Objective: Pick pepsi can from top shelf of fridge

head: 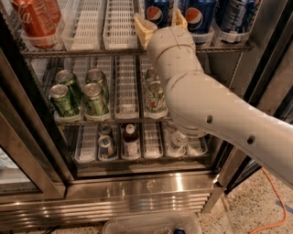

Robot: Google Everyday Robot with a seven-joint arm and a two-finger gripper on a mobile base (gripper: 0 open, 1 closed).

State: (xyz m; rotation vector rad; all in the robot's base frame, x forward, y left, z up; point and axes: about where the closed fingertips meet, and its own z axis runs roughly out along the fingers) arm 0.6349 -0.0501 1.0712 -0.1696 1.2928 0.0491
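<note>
The fridge [137, 196] stands open in front of me. On its top shelf [91, 51], three dark blue pepsi cans stand at the right: one [158, 10] at the front of its white lane, and two more [200, 16] [236, 16] further right. My gripper [160, 22] is at the shelf's front edge, open. Its yellowish fingers [143, 28] stand one on each side of the leftmost pepsi can. I cannot tell whether they touch it. My white arm hides the can's lower part.
Red cola cans [34, 20] stand at the top left, beside empty white lanes [120, 23]. Green cans [64, 98] and a pale can [155, 96] sit on the middle shelf. Bottles [131, 139] are on the bottom shelf. A dark door frame [27, 137] is at the left and an orange cable [270, 201] lies on the floor.
</note>
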